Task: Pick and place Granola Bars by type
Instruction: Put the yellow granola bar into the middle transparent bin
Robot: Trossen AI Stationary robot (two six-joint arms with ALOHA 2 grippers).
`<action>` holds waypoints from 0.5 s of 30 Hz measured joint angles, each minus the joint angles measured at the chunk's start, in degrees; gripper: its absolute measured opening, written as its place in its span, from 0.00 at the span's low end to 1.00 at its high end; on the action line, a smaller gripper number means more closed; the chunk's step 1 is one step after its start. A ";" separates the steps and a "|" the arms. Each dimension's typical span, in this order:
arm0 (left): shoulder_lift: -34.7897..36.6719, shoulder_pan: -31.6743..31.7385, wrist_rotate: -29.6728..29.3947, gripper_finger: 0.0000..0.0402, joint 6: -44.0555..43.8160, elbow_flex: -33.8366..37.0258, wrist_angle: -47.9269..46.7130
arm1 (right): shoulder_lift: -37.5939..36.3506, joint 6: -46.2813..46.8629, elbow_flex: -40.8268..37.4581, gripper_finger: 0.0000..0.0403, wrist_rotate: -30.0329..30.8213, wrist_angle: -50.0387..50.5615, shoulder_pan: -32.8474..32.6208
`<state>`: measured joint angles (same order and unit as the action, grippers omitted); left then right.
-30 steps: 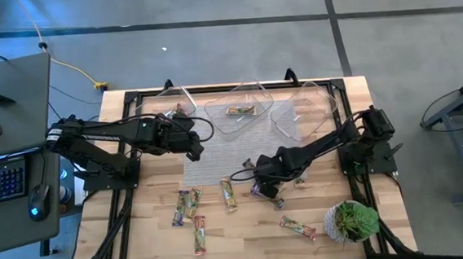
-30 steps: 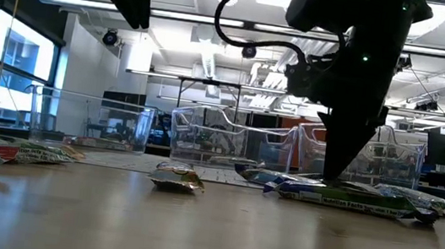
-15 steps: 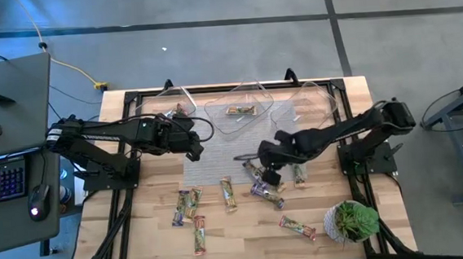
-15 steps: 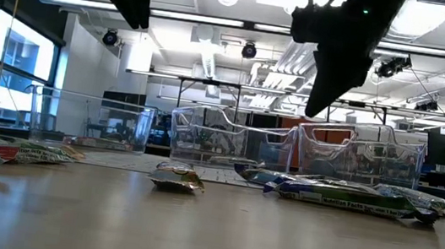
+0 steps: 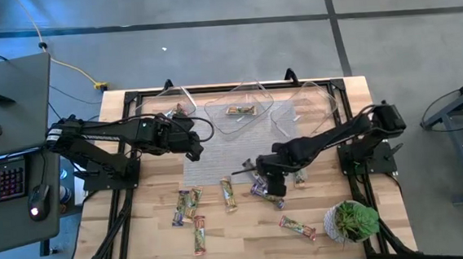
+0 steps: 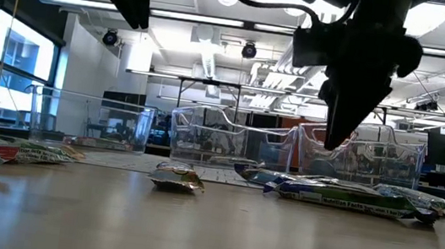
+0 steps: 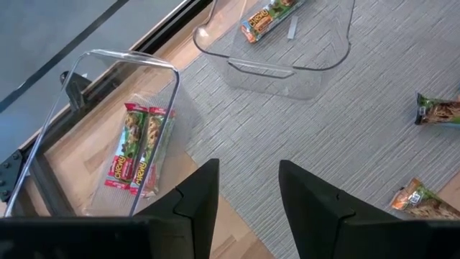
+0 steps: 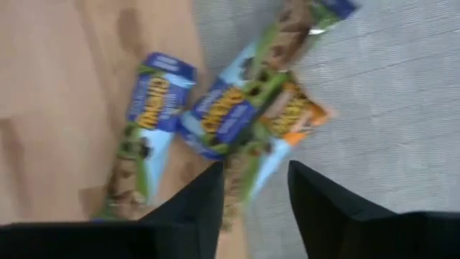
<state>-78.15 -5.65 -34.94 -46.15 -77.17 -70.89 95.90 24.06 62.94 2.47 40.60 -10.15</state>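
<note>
Granola bars lie scattered on the wooden table. A small heap of purple-blue bars (image 8: 219, 111), with an orange one (image 8: 295, 115) among them, lies just below my right gripper (image 8: 253, 194). That gripper is open and hovers above the heap (image 6: 342, 193) without touching it. More bars (image 5: 185, 206) lie near the front left. Red bars (image 7: 136, 147) rest flat in the left clear tub (image 5: 163, 106), and one bar (image 5: 240, 109) lies in the middle tub. My left gripper (image 5: 194, 152) hangs open, high over the mat's left edge.
Three clear tubs stand along the far edge; the right one (image 5: 303, 108) is beside my right arm. A grey mat (image 5: 218, 167) covers the table's middle. A potted plant (image 5: 352, 221) stands at the near right corner. One bar (image 5: 297, 227) lies near the plant.
My right gripper stood with its fingertips down on the heap of bars a second ago. It rose well clear of them, swung a little toward the far edge, then came partway back down over the same heap. The bars have stayed on the table.
</note>
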 joint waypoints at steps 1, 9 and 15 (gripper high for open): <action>0.00 -0.01 0.00 0.35 0.00 0.00 -0.02 | 0.19 0.78 0.00 0.38 -0.49 -0.03 -0.36; 0.00 -0.01 -0.02 0.35 0.00 0.00 -0.10 | 4.15 4.94 0.00 0.46 2.86 0.05 -4.86; 0.00 -0.02 -0.17 0.35 0.02 0.00 -0.11 | 7.93 10.04 -0.02 0.46 6.24 0.12 -5.73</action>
<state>-78.15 -5.67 -35.11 -46.13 -77.17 -71.00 103.82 34.10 62.92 8.71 40.72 -15.88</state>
